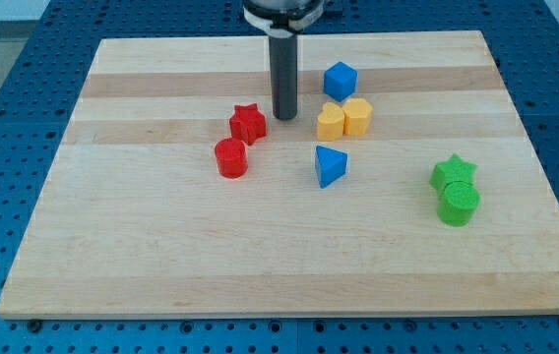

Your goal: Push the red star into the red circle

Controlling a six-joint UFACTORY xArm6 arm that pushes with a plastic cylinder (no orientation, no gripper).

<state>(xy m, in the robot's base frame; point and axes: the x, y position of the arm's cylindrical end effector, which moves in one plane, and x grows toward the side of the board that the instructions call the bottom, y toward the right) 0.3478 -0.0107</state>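
Red star (pixel 248 123) sits a little to the view's left of board centre, toward the top half. Red circle (pixel 230 157), a short cylinder, lies at about 7 o'clock from the star, just beside it; whether the two already touch can't be told, at most a sliver of wood shows between them.

Tip (pixel 285 117) of the dark rod is down on the wooden board (pixel 112 256), at roughly 2-3 o'clock from the star, close beside it, apparently not in contact. No gripper on this rig, so nothing is open, closed or held; the rod just rests its end on the wood.

Key relation: tip, star and circle form a clear bend at the star, tip at the upper right, circle at the lower left, star in the middle. Judgement: a push toward 7-8 o'clock should drive the star into the circle. The tip looks clearly more to the side than ideal, so the star might slide past the circle's top edge.

Further out: two yellow blocks (pixel 343 118) touching each other at 3 o'clock from the tip, blue cube (pixel 340 79) above them, blue wedge-like block (pixel 330 165) below. Green star (pixel 453 173) and green cylinder (pixel 459 205) are well apart at the view's right, touching.
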